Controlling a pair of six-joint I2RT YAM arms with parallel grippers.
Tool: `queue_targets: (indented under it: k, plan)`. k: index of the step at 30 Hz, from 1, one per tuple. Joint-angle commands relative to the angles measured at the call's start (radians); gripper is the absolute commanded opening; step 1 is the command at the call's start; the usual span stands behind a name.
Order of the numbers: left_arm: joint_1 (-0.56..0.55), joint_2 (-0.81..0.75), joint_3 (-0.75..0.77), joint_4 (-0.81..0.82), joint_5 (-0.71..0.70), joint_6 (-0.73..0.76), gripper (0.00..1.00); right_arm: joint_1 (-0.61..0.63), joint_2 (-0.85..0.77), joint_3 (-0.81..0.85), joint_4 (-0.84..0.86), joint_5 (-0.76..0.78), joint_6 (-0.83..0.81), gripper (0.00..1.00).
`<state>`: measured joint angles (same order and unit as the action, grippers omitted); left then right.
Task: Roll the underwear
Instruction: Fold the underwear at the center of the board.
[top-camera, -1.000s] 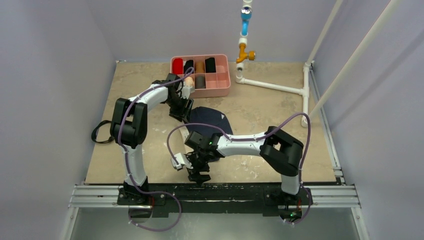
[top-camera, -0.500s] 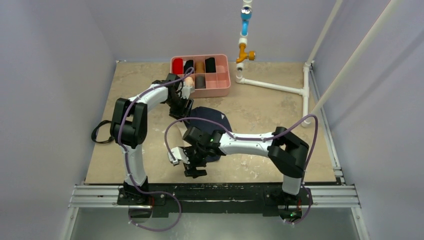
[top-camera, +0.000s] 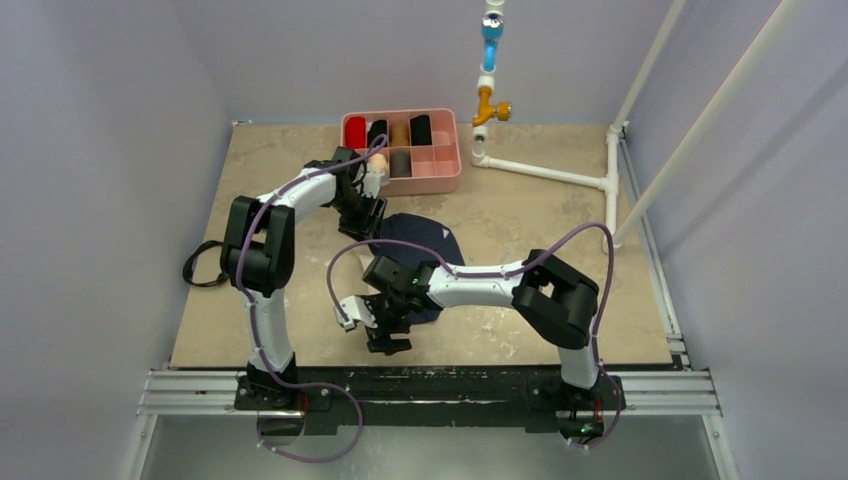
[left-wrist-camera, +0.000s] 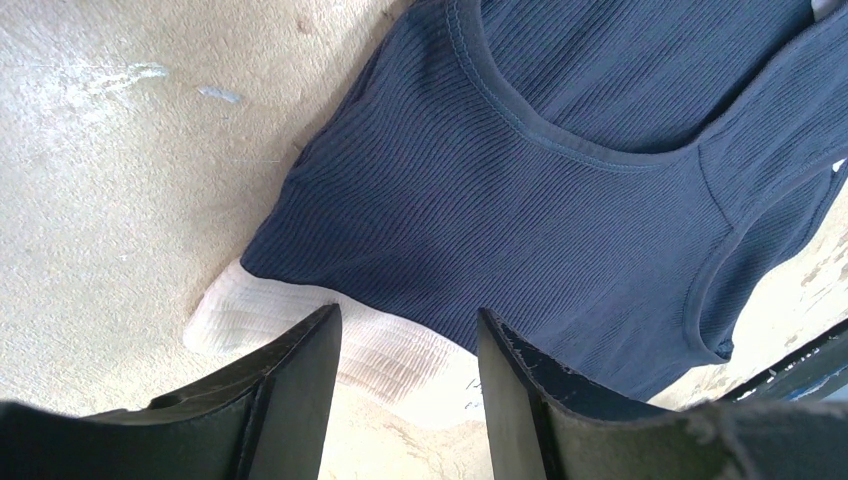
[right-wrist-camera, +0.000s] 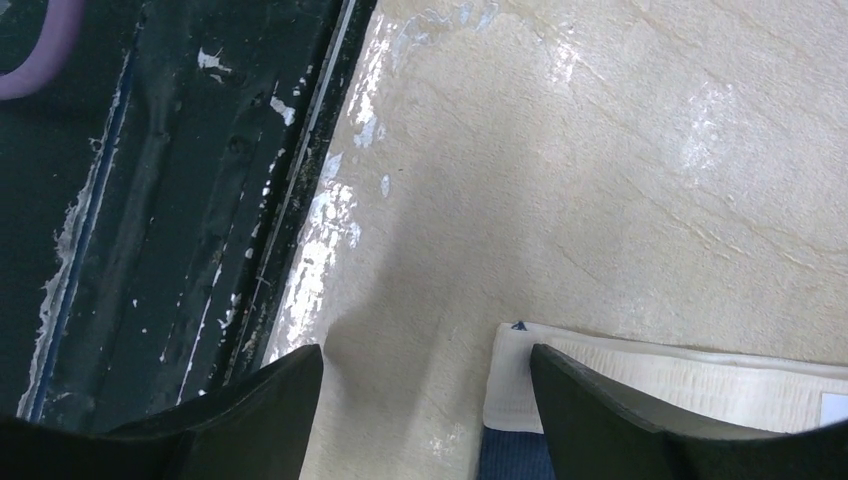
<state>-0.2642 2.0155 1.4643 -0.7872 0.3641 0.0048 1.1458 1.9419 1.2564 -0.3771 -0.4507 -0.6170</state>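
- Beige table (top-camera: 540, 215) fills mid-frame; we see the underwear (top-camera: 425, 238) flat at its centre.
- Our left claw (left-wrist-camera: 407, 330) is half open over the cream band (left-wrist-camera: 240, 312).
- Our right claw (right-wrist-camera: 428, 360) gapes wide beside that band.

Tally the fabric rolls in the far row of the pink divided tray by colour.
Red fabric roll: 1
Black fabric rolls: 2
Tan-brown fabric roll: 1
Total in the far row of the pink plastic tray: 4
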Motion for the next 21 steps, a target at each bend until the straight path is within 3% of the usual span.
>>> queue_targets:
  k: [1,16,21]
  plan:
    - [-0.004,-0.003,0.034,0.0,0.006,0.012,0.51,-0.001,-0.003,-0.04,-0.09,-0.062,-0.022,0.75]
    - [-0.004,0.009,0.038,-0.014,0.009,0.008,0.51,0.0,-0.075,-0.054,-0.107,-0.077,0.007,0.76]
    - [-0.004,-0.043,0.012,-0.004,0.067,0.023,0.53,-0.004,-0.147,-0.026,-0.086,-0.022,0.032,0.83]
